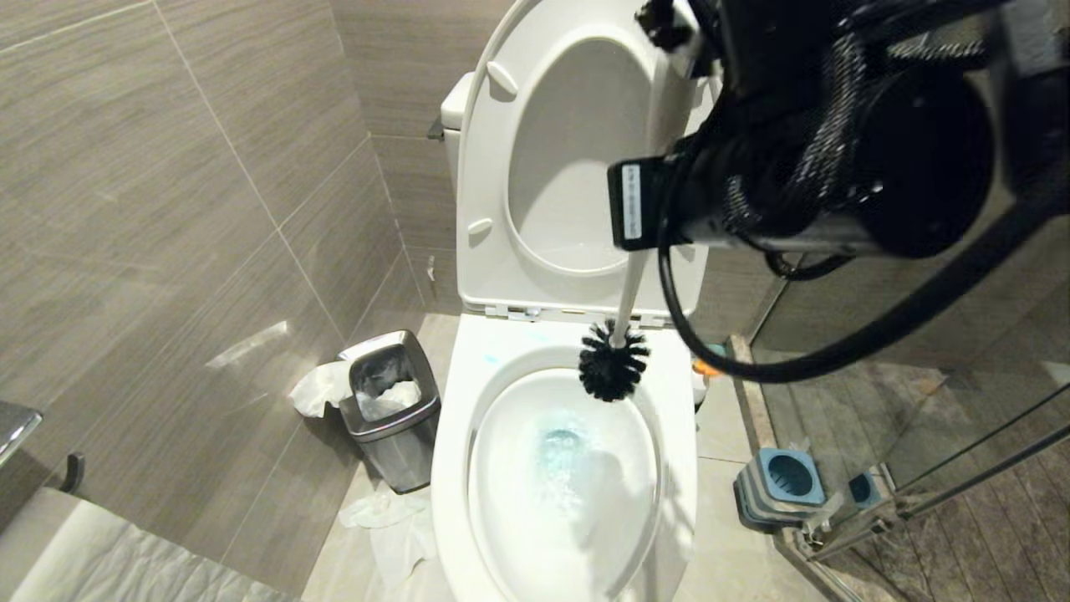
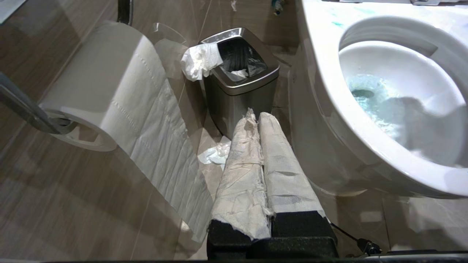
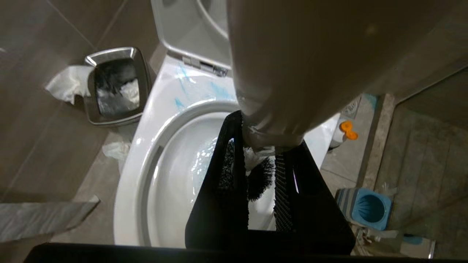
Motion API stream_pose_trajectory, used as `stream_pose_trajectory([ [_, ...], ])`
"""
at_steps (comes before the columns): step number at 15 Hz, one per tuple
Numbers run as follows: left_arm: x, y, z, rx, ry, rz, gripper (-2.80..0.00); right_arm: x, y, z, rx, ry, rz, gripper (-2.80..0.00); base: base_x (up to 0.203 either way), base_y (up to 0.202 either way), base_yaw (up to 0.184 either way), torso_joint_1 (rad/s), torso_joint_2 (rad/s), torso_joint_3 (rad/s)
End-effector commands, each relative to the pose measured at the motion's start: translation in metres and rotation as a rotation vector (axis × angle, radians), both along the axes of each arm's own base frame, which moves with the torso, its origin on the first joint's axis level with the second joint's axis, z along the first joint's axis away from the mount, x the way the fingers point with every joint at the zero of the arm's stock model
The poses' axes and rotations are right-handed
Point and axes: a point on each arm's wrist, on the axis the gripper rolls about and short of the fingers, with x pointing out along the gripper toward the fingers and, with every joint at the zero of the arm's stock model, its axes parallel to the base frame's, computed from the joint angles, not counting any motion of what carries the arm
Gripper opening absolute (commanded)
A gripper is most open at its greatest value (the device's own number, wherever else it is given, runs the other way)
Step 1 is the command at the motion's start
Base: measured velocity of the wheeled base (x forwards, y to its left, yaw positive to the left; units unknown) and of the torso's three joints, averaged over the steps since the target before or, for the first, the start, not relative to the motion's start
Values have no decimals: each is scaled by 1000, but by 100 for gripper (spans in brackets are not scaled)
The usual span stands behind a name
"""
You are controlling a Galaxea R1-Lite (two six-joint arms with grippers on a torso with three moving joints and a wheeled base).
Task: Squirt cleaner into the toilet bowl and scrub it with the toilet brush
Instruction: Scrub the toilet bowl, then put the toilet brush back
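We hold the toilet brush (image 1: 614, 355), a slim white plastic handle ending in a round black bristle head, upright over the back of the toilet bowl (image 1: 458, 435), the large glossy white ceramic oval with its seat and lid raised. The bristle head hangs just above the inner back wall, over the rim's rear edge. Below it, the cleaner (image 1: 562, 447), a thin turquoise-blue liquid, tints the water at the bottom of the bowl, and pale blue smears mark the broad flat rim near the hinges.

Our right gripper (image 3: 261, 160) points down from above, its black fingers (image 3: 232, 175) pinched on the brush handle, the bristles showing between them. The right arm fills the upper right of the head view.

To the robot's right, on the floor by the glass shower partition, stands the square blue-and-grey striped brush base (image 1: 782, 485), empty. A white bottle with an orange cap (image 3: 345, 131) sits behind the bowl on that side.

To the left stands the small square steel bin (image 1: 393, 410), with white tissue (image 1: 318, 389) draped over its edge and more tissue on the tiles. Our left gripper (image 2: 257, 120) hangs low beside the bowl, its paper-wrapped fingers (image 2: 241, 160) pressed together, near a toilet paper roll (image 2: 106, 91) on its holder.
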Motion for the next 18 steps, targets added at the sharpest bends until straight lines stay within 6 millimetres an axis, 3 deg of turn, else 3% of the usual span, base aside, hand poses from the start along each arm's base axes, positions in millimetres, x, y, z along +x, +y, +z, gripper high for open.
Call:
stream_pose_trajectory([
  [1, 0, 0, 0, 0, 1, -1, -280, -15, -18, 23, 52, -32, 4, -280, 0, 0, 0, 0, 0, 0],
  [14, 0, 0, 0, 0, 2, -1, -280, -1, -1, 15, 152, -67, -72, -280, 0, 0, 0, 0, 0, 0],
  [16, 0, 0, 0, 0, 1, -1, -280, 2, -8, 15, 118, -89, -160, -280, 0, 0, 0, 0, 0, 0],
  [18, 0, 0, 0, 0, 1, -1, -280, 20, -31, 10, 78, -93, -283, -280, 0, 0, 0, 0, 0, 0],
])
